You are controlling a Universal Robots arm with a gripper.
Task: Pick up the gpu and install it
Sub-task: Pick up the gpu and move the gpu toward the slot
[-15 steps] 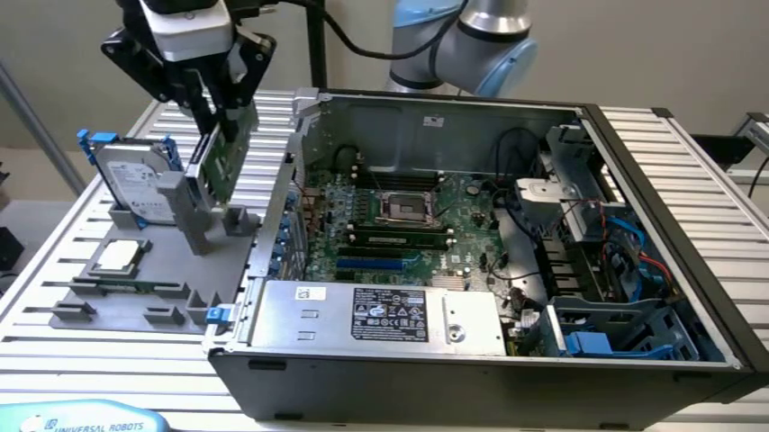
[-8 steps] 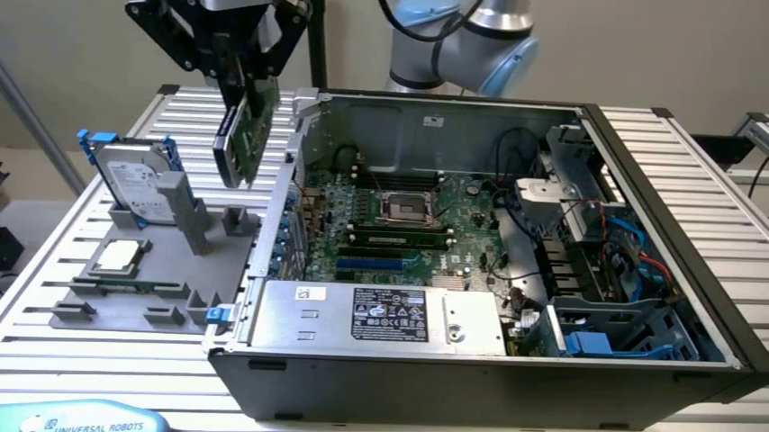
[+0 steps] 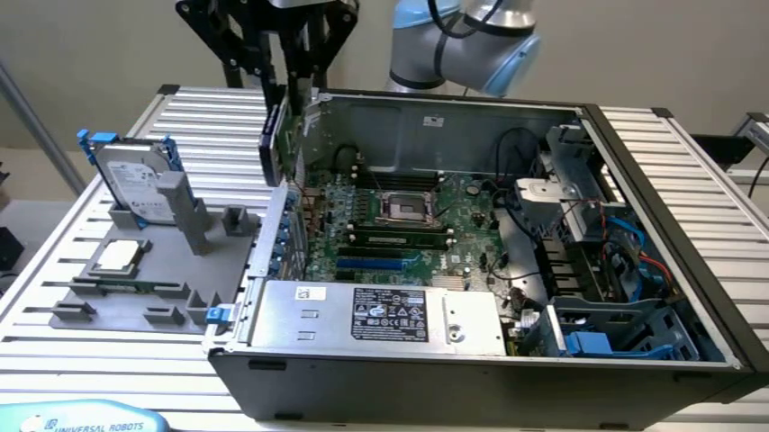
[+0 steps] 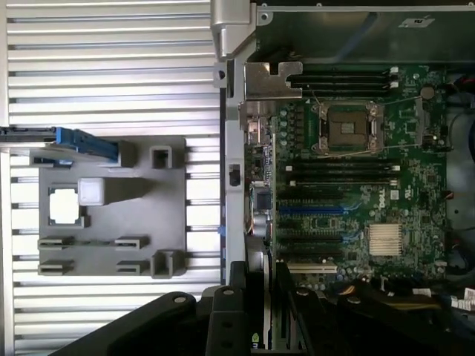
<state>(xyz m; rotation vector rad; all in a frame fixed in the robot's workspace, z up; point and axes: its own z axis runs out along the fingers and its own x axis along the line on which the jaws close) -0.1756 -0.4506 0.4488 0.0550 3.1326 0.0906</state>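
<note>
My gripper point(image 3: 288, 88) hangs at the back of the exterior view's left, shut on the gpu point(image 3: 276, 144). The card hangs upright and edge-on, dark with a metal end, just above the open computer case's point(image 3: 481, 117) side wall. It is beside the green motherboard point(image 3: 397, 216), still above it and in no slot. In the wrist view the black fingers point(image 4: 223, 319) clamp the thin card edge point(image 4: 268, 315), which runs along the case wall next to the expansion slots point(image 4: 315, 210).
On the exterior view's left, a grey fixture point(image 3: 132, 288) on the slatted table holds a silver hard drive with blue rails point(image 3: 132, 180) and a small square CPU chip point(image 3: 121, 255). The power supply point(image 3: 373, 315) fills the case front; cables and drive bays point(image 3: 601, 252) crowd its right.
</note>
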